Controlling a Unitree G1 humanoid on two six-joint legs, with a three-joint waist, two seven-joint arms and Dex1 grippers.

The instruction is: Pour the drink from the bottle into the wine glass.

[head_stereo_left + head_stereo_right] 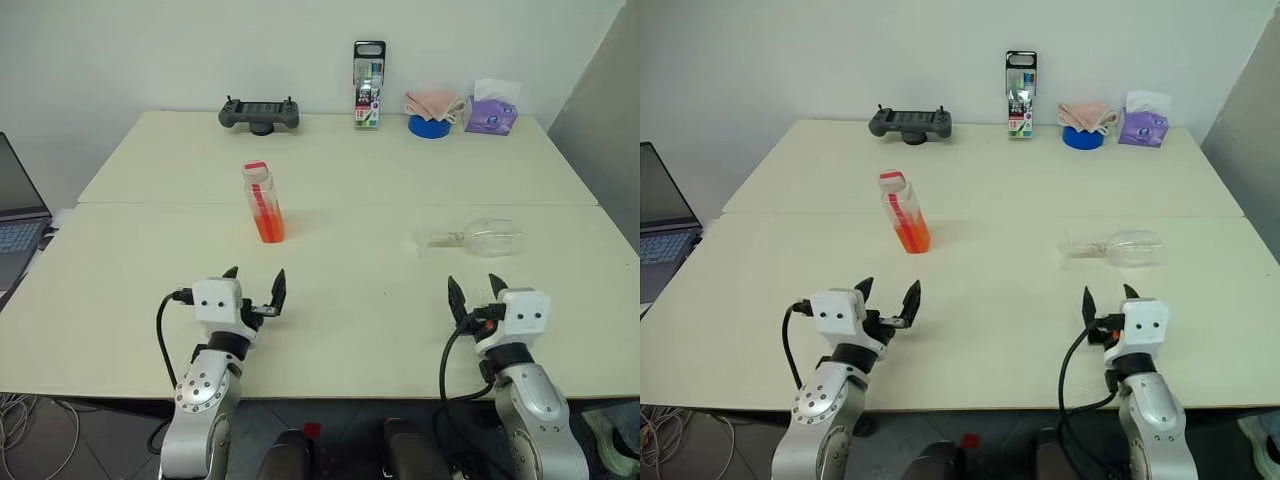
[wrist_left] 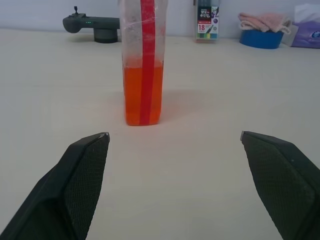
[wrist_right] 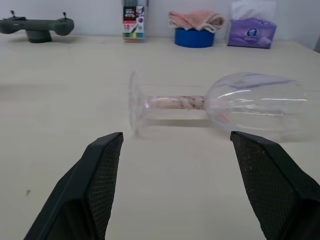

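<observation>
The clear squarish bottle (image 1: 264,203) stands upright on the table, left of centre, its lower part holding the orange drink (image 1: 269,226); a red cap tops it. The wine glass (image 1: 478,238) lies on its side to the right, foot pointing left and bowl to the right. My left gripper (image 1: 255,285) hovers open near the front edge, with the bottle (image 2: 143,65) straight ahead of it and some way off. Over on the right, my right gripper (image 1: 477,290) is open too, and the lying glass (image 3: 220,102) rests just beyond its fingers. Neither holds anything.
Along the far edge sit a dark handheld controller (image 1: 259,114), a tall marker pack (image 1: 368,85), a blue bowl with a pink cloth (image 1: 432,112) and a purple tissue pack (image 1: 491,112). A laptop (image 1: 18,215) stands off the table's left side. A seam crosses the tabletop (image 1: 340,204).
</observation>
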